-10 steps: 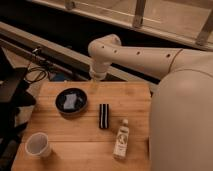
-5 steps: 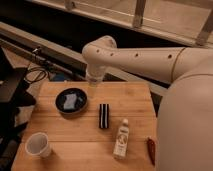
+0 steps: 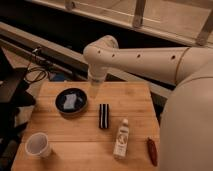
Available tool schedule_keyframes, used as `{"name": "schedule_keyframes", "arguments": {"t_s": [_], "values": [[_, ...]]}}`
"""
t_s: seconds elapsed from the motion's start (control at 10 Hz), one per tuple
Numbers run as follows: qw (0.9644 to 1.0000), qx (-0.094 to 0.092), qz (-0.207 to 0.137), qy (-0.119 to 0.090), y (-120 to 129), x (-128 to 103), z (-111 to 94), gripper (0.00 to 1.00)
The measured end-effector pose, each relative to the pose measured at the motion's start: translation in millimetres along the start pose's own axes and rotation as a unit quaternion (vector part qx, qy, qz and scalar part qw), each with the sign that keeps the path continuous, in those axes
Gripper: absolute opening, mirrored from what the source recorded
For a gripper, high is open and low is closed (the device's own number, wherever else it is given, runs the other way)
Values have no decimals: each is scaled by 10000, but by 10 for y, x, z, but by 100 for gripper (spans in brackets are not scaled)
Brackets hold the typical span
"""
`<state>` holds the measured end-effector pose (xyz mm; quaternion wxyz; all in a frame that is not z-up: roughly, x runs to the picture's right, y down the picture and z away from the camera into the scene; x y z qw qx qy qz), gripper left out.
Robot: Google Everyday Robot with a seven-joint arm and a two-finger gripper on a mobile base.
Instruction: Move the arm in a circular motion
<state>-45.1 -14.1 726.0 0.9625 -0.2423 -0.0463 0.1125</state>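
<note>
Leftward-swung smooth tubular arm (translucent gripper) overhangs table.

Warm dim indoor light. Soft blur throughout. Counter evenly lit, weak shadows beside objects. Cream arm brightest, mild sheen. Claw pale, hangs over counter's far edge. Far left background nearly black.

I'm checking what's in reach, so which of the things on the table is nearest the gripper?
The black bowl, left of the gripper; the gripper hangs from the arm just beside its right rim. The black box, bottle and white cup lie farther off.
</note>
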Motion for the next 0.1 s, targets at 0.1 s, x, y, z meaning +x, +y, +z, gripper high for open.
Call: {"name": "schedule_keyframes", "arguments": {"t_s": [0.1], "values": [[9998,50,126,135,-78,108,-1,67]]}}
